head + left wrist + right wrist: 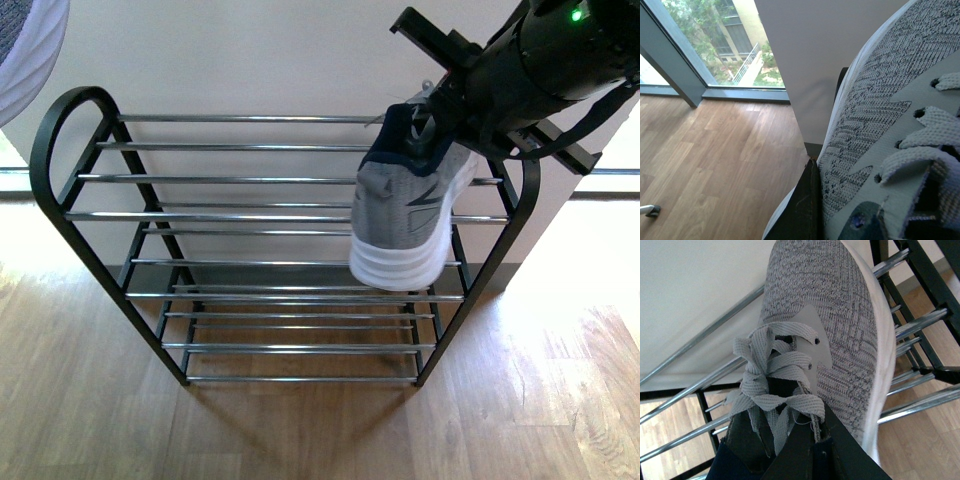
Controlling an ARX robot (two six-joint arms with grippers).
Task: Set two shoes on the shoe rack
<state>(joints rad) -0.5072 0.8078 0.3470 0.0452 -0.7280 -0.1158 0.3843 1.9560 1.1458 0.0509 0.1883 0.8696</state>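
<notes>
A grey sneaker point(410, 205) is being gripped at the collar by the jaws of the right gripper point(432, 128), toe down over the right end of the shoe rack point(250, 118), evidently for lowering onto the top tier. A second sneaker point(875, 135) is being clenched by the left gripper point(810, 212). Nothing is being carried on the rack.

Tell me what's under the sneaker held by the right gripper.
Only chrome bars: the sneaker hangs toe-down from the right gripper over the right end of the rack. No shoe shows on the bars; the stretches behind the sneaker are hidden.
</notes>
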